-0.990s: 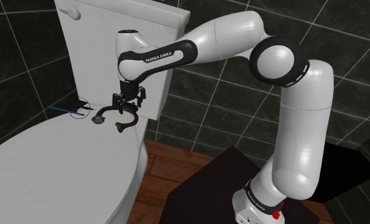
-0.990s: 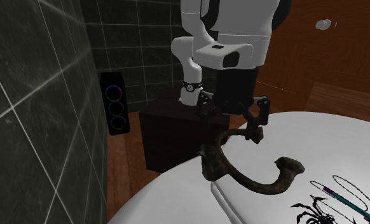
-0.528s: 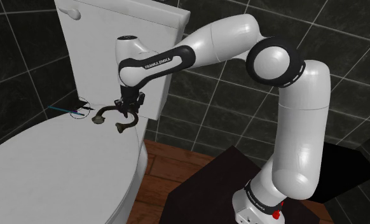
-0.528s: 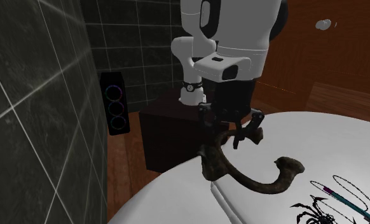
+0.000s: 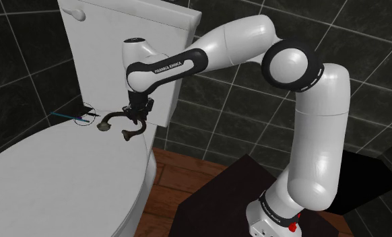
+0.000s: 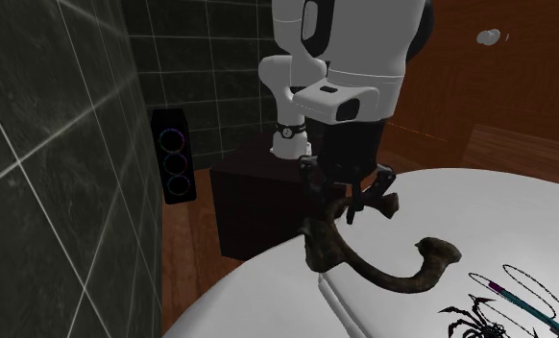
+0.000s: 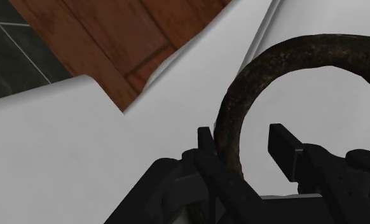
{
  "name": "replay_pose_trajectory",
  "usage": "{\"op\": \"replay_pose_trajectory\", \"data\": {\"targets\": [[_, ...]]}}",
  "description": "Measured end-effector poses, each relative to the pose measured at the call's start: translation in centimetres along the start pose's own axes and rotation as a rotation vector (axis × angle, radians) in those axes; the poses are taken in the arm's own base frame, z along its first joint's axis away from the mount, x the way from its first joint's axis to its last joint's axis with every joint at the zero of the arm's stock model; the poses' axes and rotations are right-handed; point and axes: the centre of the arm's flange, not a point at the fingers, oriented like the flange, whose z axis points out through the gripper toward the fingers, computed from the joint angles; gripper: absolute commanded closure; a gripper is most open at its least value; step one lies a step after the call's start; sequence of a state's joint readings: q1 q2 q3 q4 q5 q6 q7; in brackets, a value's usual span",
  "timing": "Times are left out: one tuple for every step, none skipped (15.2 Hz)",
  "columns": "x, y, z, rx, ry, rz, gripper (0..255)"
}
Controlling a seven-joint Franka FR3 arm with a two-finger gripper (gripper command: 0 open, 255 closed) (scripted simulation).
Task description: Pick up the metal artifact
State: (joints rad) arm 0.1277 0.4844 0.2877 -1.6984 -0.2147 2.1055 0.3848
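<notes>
Rusty-brown metal, the curved C-shaped artifact was spotted lying flat on the white toilet lid near the tank, one arm of its curve straddled by the black two-finger gripper, fingers spread and not yet clamped, tbh.

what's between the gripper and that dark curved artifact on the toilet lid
Nothing visible. The gripper is down at the artifact on the white toilet lid, its open fingers either side of the curved bar; one finger is beside the bar, the other apart from it.
</notes>
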Motion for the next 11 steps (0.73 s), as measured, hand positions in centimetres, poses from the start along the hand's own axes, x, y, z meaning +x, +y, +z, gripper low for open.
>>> {"op": "replay_pose_trajectory", "data": {"targets": [[0.0,0.0,0.0,0.003,-0.006,-0.001,255],[0.0,0.0,-0.1,0.009,-0.012,-0.001,255],[0.0,-0.1,-0.4,0.018,-0.022,0.007,255],[0.0,-0.1,-0.6,0.024,-0.036,0.016,255],[0.0,-0.1,-1.0,0.029,-0.043,0.017,255],[-0.3,0.1,-1.6,0.032,-0.04,0.016,255],[-0.3,0.2,-2.3,0.033,-0.041,0.019,255],[-0.3,0.2,-2.5,0.034,-0.065,0.025,255],[-0.4,0.3,-2.9,0.03,-0.06,0.028,255],[-0.3,0.2,-3.2,0.034,-0.067,0.028,255],[-0.4,0.3,-4.1,0.036,-0.058,0.026,255]]}}
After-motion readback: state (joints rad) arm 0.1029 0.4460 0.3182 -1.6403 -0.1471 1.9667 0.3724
